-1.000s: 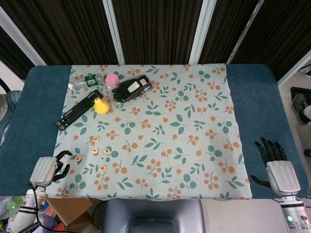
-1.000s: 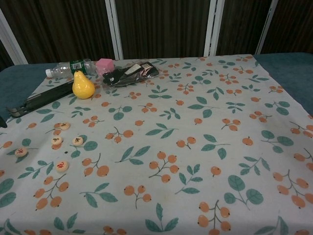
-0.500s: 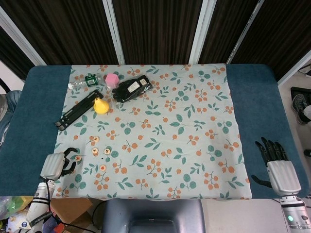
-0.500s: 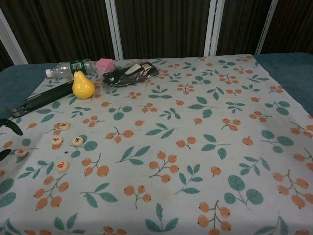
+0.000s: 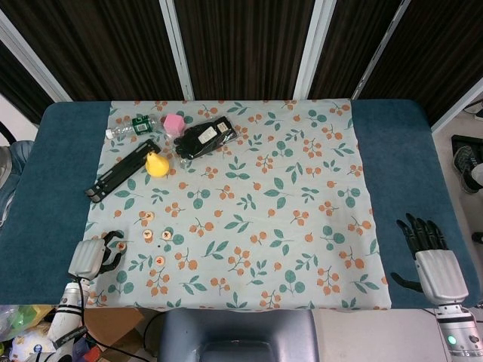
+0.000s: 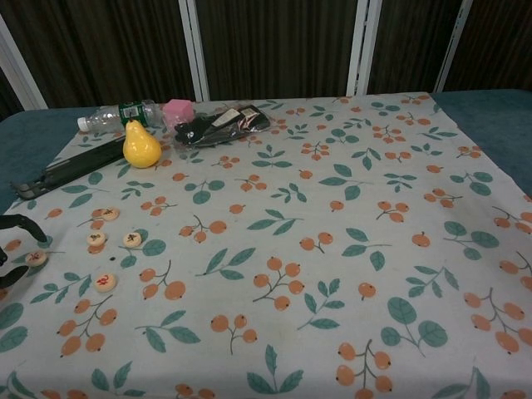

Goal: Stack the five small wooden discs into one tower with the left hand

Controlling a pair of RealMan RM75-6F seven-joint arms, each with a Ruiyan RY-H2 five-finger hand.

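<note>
Five small wooden discs lie flat and apart on the left of the floral cloth [image 5: 249,219]: one disc [image 5: 149,216] farthest back, two discs [image 5: 148,234] [image 5: 167,235] side by side, one disc [image 5: 160,261] nearest me, and the leftmost disc [image 5: 119,244] [image 6: 35,258]. My left hand [image 5: 94,256] [image 6: 12,249] sits at the cloth's left edge, holding nothing. Its dark fingers [image 6: 23,223] curve apart on either side of the leftmost disc; I cannot tell if they touch it. My right hand [image 5: 432,260] hovers above the blue table at the far right, fingers spread.
At the back left lie a yellow pear [image 5: 157,164], a black bar [image 5: 121,170], a plastic bottle [image 5: 130,127], a pink cube [image 5: 174,124] and a black pouch [image 5: 204,137]. Blue table [image 5: 45,196] borders the cloth on both sides.
My left hand has moved rightward from the blue table onto the cloth edge, and its fingers now bracket the leftmost disc. The discs and right hand have stayed put.
</note>
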